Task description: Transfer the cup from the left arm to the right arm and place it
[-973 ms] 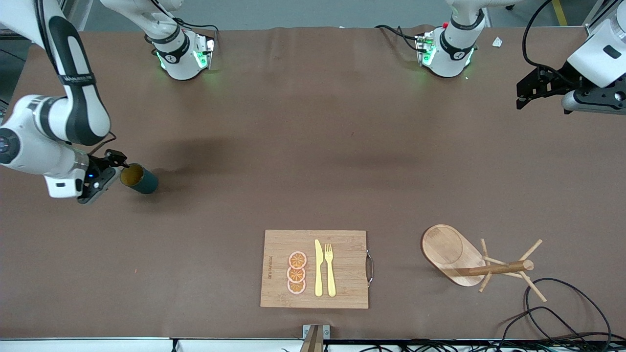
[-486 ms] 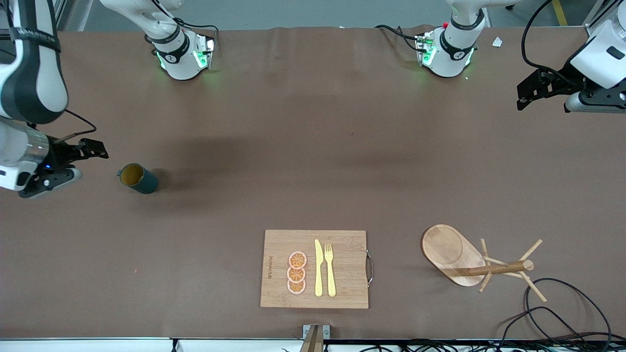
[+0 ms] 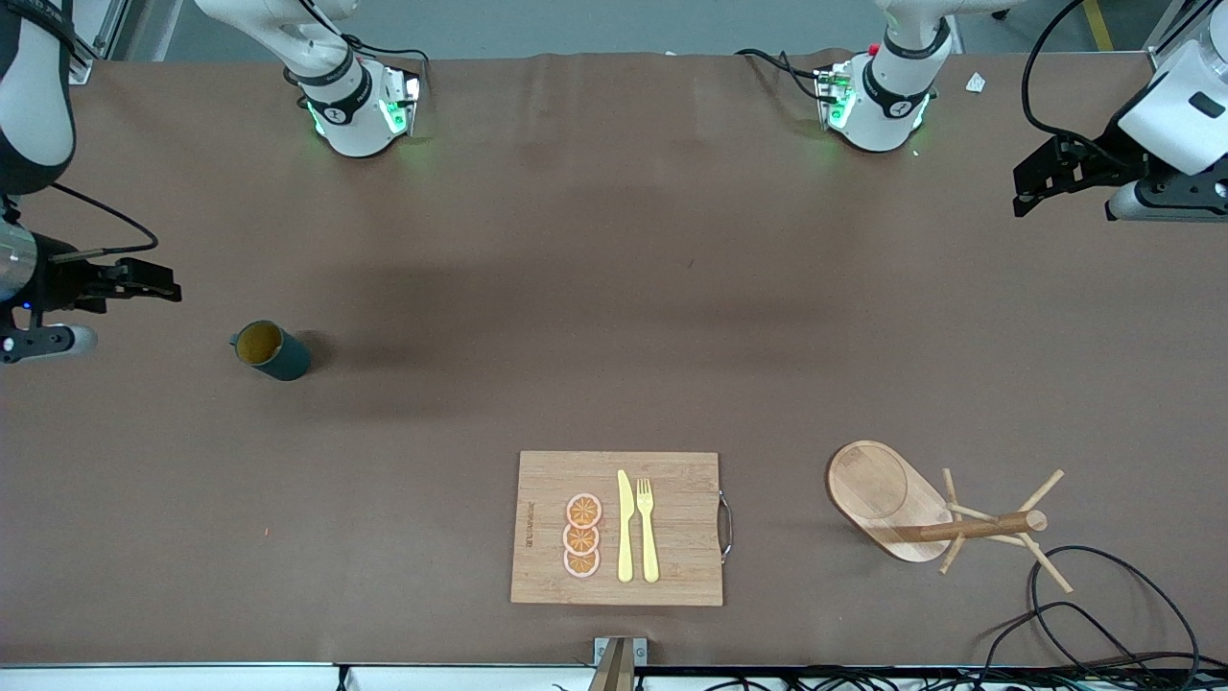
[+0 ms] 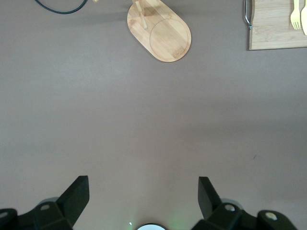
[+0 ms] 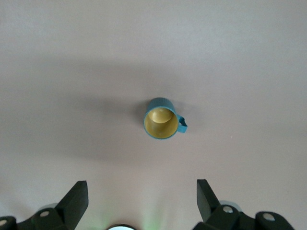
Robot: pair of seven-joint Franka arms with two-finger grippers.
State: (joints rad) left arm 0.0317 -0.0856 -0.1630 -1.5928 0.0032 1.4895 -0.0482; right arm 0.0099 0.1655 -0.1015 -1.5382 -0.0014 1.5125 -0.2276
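Cup (image 3: 271,351) upright on surface toward my right arm's end, untouched | right jaws (image 3: 144,280) apart near cup | left jaws (image 3: 1041,178) apart, well apart from cup, waiting | placing looks done

Brown-covered table (image 3: 614,288) — grey floor (image 3: 595,27)

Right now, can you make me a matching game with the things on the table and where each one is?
Things:
1. cup
2. yellow fork
3. wooden mug rack
4. right gripper

Places or states:
A. lying beside the knife on the cutting board
B. open and empty, up in the air at the right arm's end
C. upright on the bare table, alone
D. standing upright near the black cable

Pairs: 1-C, 2-A, 3-D, 4-B
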